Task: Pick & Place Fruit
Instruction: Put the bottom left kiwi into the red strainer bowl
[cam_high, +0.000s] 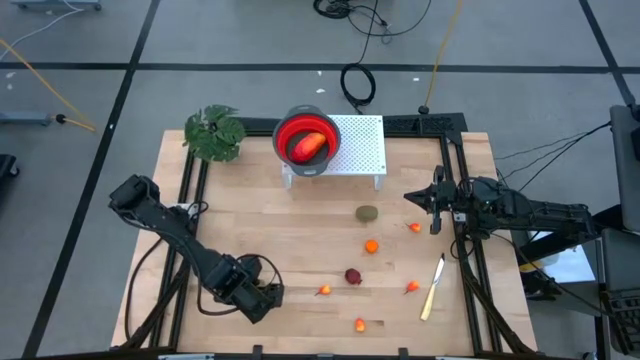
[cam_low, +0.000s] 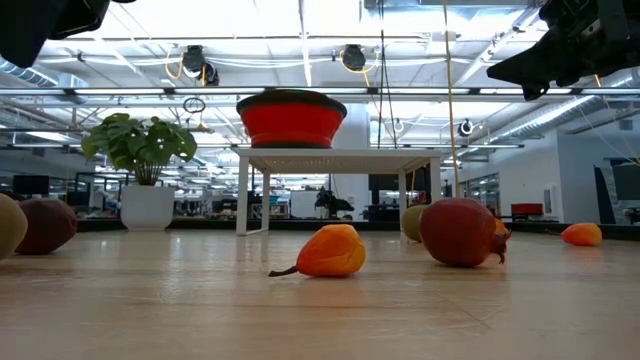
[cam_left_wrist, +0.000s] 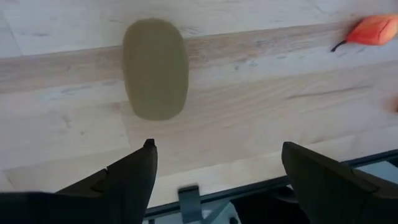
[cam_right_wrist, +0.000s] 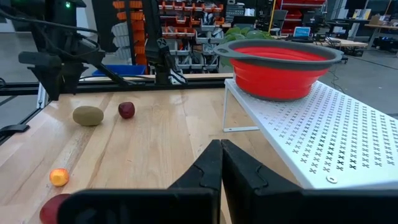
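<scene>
High view: knife (cam_high: 433, 288) beside scattered fruit (cam_high: 367, 213).

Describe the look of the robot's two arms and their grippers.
Both arms are dark, nearly black, jointed, with black cables along them. The left gripper has two broad, matte black, wedge-shaped fingers. The right gripper has the same dark, angular fingers.

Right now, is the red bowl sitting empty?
No, in the high view the red bowl on the white stand holds a red-orange fruit piece.
</scene>
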